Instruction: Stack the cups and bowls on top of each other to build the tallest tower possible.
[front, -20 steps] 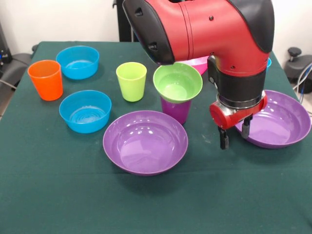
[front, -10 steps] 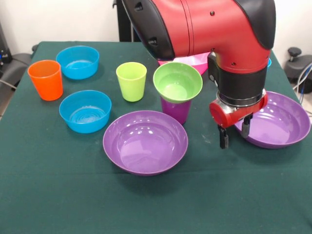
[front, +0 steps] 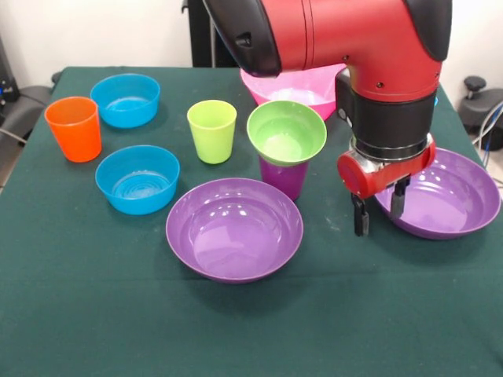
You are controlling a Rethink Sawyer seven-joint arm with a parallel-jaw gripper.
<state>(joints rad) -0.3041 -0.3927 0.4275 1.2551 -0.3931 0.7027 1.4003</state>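
Black gripper (front: pixel 379 212) with fingers spread, empty, hovering by the left rim of the wide shallow glossy purple plastic bowl (front: pixel 452 196) at the table's right. Probably light, stiff and slick — best pinched across the thin rim, inside and out. Beside it, small ribbed green plastic bowl (front: pixel 287 131) seated on the purple tapered plastic cup (front: pixel 284 177) — a top-heavy perch, likely easy to tip.

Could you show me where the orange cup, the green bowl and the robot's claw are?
orange cup (front: pixel 74 129), front view, on its side wall.
green bowl (front: pixel 287 131), front view, inside the bowl, atop the purple cup (front: pixel 283 177).
gripper (front: pixel 379 210), front view, midway between its fingertips.
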